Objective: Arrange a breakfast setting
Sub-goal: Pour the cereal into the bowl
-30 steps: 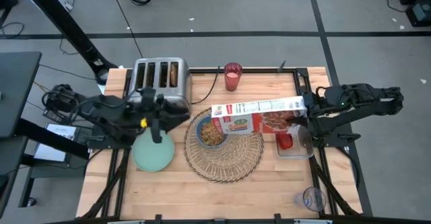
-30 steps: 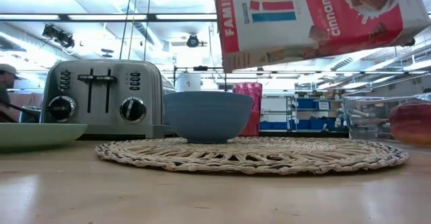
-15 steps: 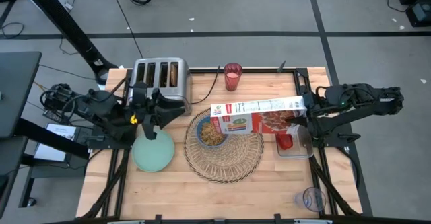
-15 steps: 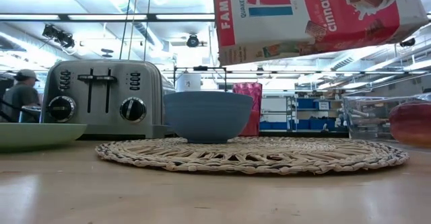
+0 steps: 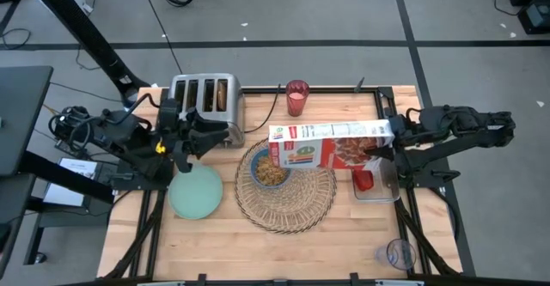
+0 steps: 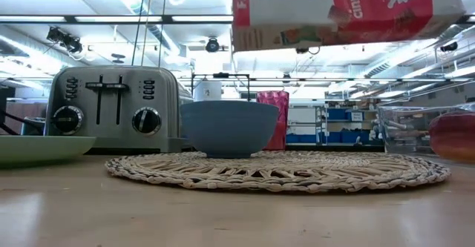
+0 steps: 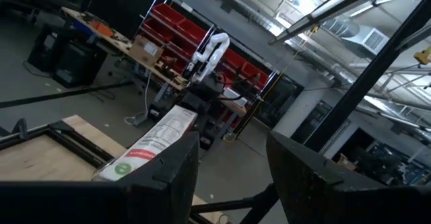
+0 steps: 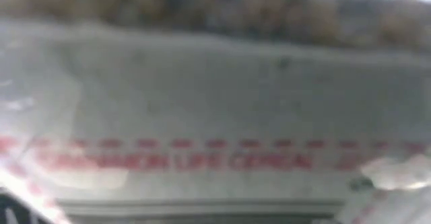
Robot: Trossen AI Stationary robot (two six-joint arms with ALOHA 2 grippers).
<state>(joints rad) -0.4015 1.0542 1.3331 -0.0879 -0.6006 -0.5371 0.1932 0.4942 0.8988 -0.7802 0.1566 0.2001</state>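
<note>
While the left arm draws back toward the table's left edge, its left gripper point(image 5: 216, 132) now sits beside the silver toaster point(image 5: 204, 97), just above the pale green plate point(image 5: 195, 191); a second ago it hung directly over the plate. The jaws stand apart with nothing between them, seen clearly in the left wrist view. A toast slice point(image 5: 222, 94) shows in the toaster's rightmost slot, not yet moved.

Centre: blue bowl point(image 5: 271, 169) sits on the woven placemat point(image 5: 288, 198), toward its left side, with cereal visible inside. The cereal box point(image 5: 331, 145) hangs over bowl and mat, held on its side. Compared with a second ago it sits higher in the low view and looks closer to level. Judgement: pour is finishing, box about to be taken away.

Behind: red cup point(image 5: 296, 97) near the far edge, off the mat.

Right: right gripper point(image 5: 393, 140) clamps the box's right end, fingers closed on it. Below it the clear tray point(image 5: 384, 189) holds the red fruit point(image 5: 363, 180).

Remaining, by judgement: plate, cup, toast and fruit to be placed. No spoon visible.
</note>
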